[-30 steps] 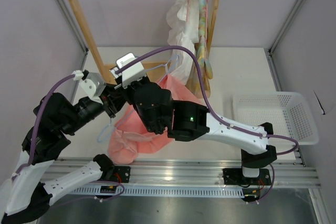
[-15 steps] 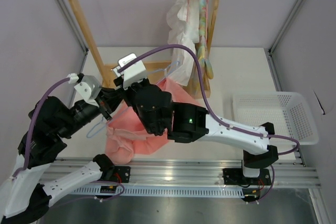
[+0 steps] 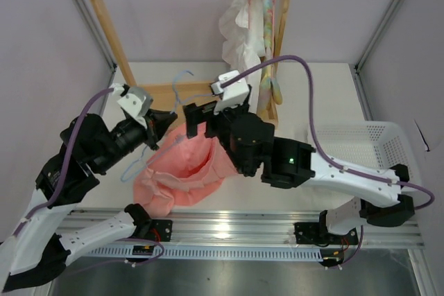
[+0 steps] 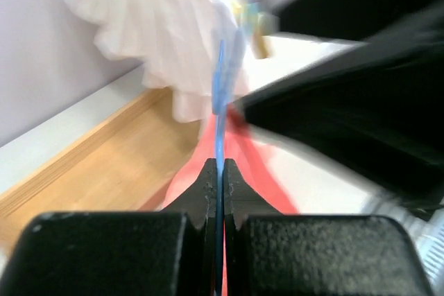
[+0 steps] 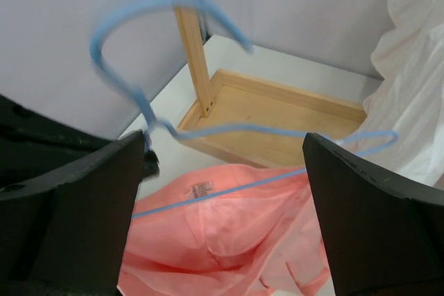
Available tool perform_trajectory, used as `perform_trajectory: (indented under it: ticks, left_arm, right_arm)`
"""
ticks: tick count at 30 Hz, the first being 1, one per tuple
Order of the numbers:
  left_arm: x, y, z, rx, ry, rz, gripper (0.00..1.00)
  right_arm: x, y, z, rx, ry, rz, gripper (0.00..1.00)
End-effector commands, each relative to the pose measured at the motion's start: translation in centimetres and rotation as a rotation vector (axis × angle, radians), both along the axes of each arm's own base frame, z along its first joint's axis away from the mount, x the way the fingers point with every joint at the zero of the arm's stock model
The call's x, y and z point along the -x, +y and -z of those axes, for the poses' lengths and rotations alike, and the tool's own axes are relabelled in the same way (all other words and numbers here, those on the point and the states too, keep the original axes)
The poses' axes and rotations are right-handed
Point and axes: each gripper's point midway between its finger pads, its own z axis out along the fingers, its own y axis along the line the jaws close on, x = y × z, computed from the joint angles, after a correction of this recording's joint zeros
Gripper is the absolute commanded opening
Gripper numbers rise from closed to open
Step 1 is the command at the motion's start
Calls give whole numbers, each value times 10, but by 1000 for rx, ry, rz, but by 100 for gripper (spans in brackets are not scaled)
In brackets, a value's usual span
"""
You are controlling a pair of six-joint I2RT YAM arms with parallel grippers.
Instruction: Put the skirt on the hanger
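My left gripper [image 4: 218,164] is shut on the thin wire of the light-blue hanger [image 3: 182,73], whose hook points up toward the rack. The salmon-pink skirt [image 3: 184,171] hangs bunched from the hanger. In the right wrist view the hanger's [image 5: 125,32] lower wire crosses the skirt's [image 5: 229,240] open waistband, just past the white label [image 5: 201,188]. My right gripper [image 5: 223,143] hovers above the skirt, open wide, with nothing between its fingers [image 5: 76,206]. From above, the right gripper [image 3: 200,117] sits just right of the left gripper [image 3: 164,124].
A wooden clothes rack [image 3: 104,12] stands at the back, its base board [image 5: 277,112] just beyond the skirt. A white ruffled garment [image 3: 239,22] and a pastel garment [image 3: 267,25] hang at its right end. A white basket [image 3: 388,143] sits at the right.
The right gripper has opened and drawn back to the right, off the hanger and skirt. The left gripper has shut on the hanger wire, and the hook has swung up.
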Motion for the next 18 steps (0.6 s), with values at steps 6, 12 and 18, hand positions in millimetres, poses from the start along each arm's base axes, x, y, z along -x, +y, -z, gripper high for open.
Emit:
perform_trajectory:
  ticks: [6, 12, 18]
  left_arm:
    - [-22, 57, -65, 175, -119, -322, 0]
    - [-42, 72, -74, 198, -141, -475, 0]
    - [-58, 93, -132, 232, -261, -630, 0]
  right_arm:
    - [-19, -111, -45, -247, 36, 34, 99]
    - [-24, -133, -35, -259, 66, 59, 99]
    - [-26, -150, -25, -266, 84, 75, 100]
